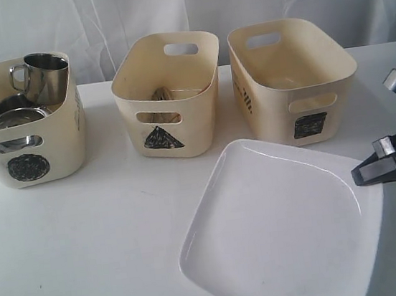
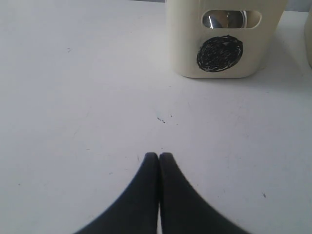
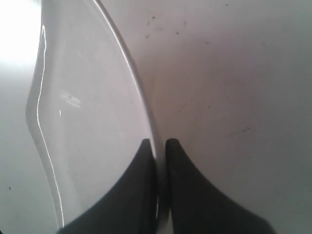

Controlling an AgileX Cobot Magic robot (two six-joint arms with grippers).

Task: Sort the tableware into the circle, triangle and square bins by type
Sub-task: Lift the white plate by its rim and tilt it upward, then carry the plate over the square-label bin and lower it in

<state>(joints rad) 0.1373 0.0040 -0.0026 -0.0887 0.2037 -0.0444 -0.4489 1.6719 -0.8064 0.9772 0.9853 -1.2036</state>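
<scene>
Bins (image 1: 46, 148) (image 1: 195, 94) (image 1: 276, 80) three; plate (image 1: 280, 224) one, rim between right fingers (image 3: 141, 185).

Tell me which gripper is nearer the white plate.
Right. The right gripper is closed on the rim of the plate; the left gripper is shut over the table, facing the circle bin, no plate in its view.

- The cream circle bin (image 1: 46, 145) stood far left, holding an upright steel mug (image 1: 48, 76).
- The triangle bin (image 1: 202, 118) stood in the middle, the square bin (image 1: 273, 110) to its right.
- The white plate (image 1: 280, 232) lay nearer, before the square bin.
</scene>
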